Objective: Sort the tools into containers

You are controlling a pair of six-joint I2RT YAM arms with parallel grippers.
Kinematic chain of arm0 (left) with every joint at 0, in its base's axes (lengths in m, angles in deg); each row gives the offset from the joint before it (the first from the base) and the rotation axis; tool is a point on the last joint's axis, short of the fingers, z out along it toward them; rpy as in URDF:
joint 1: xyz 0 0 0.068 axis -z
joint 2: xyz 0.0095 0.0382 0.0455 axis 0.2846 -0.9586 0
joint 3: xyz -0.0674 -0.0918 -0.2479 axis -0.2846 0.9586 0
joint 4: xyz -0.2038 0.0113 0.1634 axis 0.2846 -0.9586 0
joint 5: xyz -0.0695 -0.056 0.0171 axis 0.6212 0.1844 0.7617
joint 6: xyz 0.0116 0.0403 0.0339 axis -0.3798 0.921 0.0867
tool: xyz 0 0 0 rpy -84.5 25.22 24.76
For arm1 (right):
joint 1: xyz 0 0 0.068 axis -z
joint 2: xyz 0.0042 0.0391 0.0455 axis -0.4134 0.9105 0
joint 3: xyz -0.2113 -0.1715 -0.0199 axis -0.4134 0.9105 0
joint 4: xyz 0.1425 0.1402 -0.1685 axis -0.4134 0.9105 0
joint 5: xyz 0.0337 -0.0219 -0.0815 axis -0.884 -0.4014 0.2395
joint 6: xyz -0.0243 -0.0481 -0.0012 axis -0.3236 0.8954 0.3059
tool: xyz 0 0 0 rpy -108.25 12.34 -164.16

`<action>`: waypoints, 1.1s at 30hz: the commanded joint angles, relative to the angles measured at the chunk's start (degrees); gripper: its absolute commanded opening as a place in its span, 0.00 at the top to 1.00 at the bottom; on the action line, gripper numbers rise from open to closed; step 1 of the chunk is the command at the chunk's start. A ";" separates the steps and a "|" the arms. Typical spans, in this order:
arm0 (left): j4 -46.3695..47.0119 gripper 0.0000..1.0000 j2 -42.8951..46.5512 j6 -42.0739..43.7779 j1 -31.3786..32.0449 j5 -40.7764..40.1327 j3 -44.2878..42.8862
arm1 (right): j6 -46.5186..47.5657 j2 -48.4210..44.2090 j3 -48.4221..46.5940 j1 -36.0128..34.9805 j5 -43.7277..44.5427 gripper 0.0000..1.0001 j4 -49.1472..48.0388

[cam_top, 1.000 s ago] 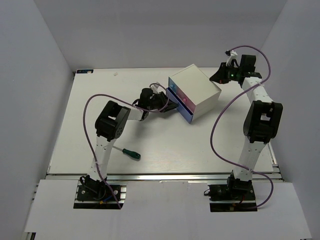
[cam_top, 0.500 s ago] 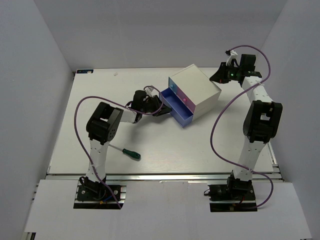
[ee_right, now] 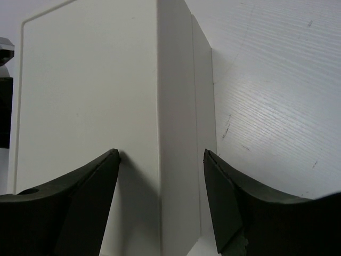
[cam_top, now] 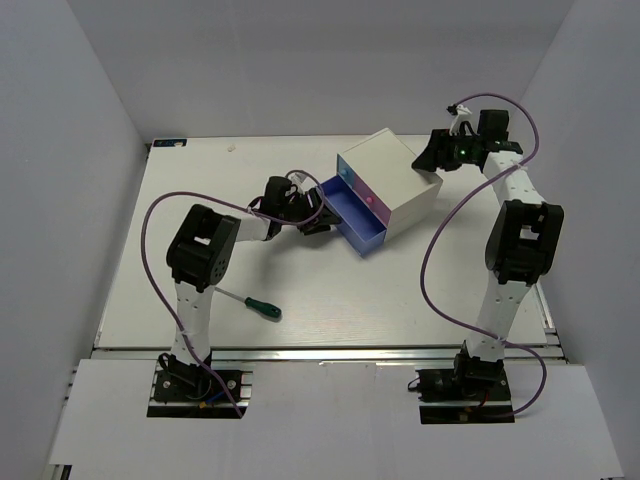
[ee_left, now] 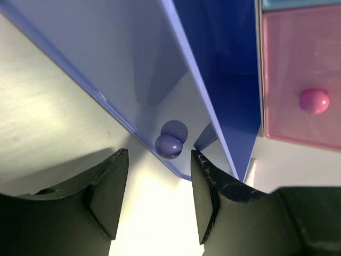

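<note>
Top external: blue drawer (cam_top: 357,222) stands open leftward from white cabinet (cam_top: 395,180).
Both grippers gape: left gripper (ee_left: 157,160) before the drawer's knob (ee_left: 170,141), right gripper (ee_right: 160,154) astride a cabinet corner. A green-handled screwdriver (cam_top: 258,304) lies diagonally near the left arm (cam_top: 200,270), handle near-right, shaft far-left.

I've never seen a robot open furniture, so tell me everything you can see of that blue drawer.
The blue drawer is shallow, rectangular, glossy like plastic, slid partway out of the white cabinet, next to the shut pink drawer. Its inside looks empty. Its round blue knob sits between the left arm's open fingers, with a gap on each side.
</note>
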 commanded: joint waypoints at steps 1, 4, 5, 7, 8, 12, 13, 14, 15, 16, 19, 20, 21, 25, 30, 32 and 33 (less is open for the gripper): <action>-7.07 0.40 5.88 3.83 -0.87 -2.67 -3.17 | 5.60 2.38 -0.15 0.75 9.39 0.31 12.20; -12.00 0.40 10.27 6.99 -2.54 -6.36 -1.43 | 7.17 1.51 -4.19 1.90 11.06 0.31 12.55; -13.33 0.41 11.59 7.87 -2.98 -7.25 -0.81 | 8.14 0.89 -4.72 2.07 11.50 0.31 11.68; -16.92 0.45 17.54 10.94 -4.20 -10.66 1.29 | 12.08 -1.74 -5.34 2.16 11.33 0.31 9.66; -17.90 0.47 17.58 10.95 -4.65 -11.73 2.18 | 12.98 -2.88 -5.00 2.16 11.24 0.31 9.65; -23.18 0.81 25.82 13.76 -7.20 -16.30 6.31 | 21.58 -8.77 -2.19 1.38 3.53 0.36 4.05; -24.92 0.96 29.67 14.03 -7.72 -17.53 7.19 | 23.25 -12.09 1.04 0.68 -0.49 0.42 2.63; -25.90 1.00 31.71 14.29 -8.60 -18.84 7.98 | 25.36 -13.95 3.07 -0.37 -2.36 0.46 1.40; -26.52 1.00 33.90 14.82 -8.78 -21.55 9.82 | 30.60 -15.80 5.27 -3.60 -3.69 0.51 0.52; -28.00 1.00 38.36 15.08 -9.22 -23.06 10.62 | 33.35 -19.38 9.55 -6.33 -4.57 0.66 -0.10; -30.82 1.00 45.06 15.61 -9.66 -28.51 14.13 | 40.14 -25.30 15.82 -17.84 -2.22 0.94 -0.54; -31.79 0.99 49.26 15.61 -9.75 -29.92 15.01 | 40.14 -26.18 19.14 -21.09 -1.60 0.98 -0.64; -32.67 0.90 51.39 15.53 -9.75 -31.32 15.80 | 39.97 -26.80 20.48 -27.13 -1.07 0.99 -0.55; -39.69 0.59 61.24 14.74 -10.10 -39.92 19.58 | 31.48 -25.41 24.71 -40.61 5.06 0.84 -2.74; -51.80 0.26 74.14 10.00 -10.19 -50.13 20.73 | 16.61 -12.52 18.15 -52.04 12.90 0.59 2.68; -54.72 0.25 77.68 8.33 -10.19 -53.55 21.08 | 11.70 -9.15 15.59 -54.25 15.54 0.52 4.98; -57.26 0.24 80.91 7.80 -10.19 -54.27 21.17 | 10.45 -6.87 14.01 -56.09 16.25 0.49 5.51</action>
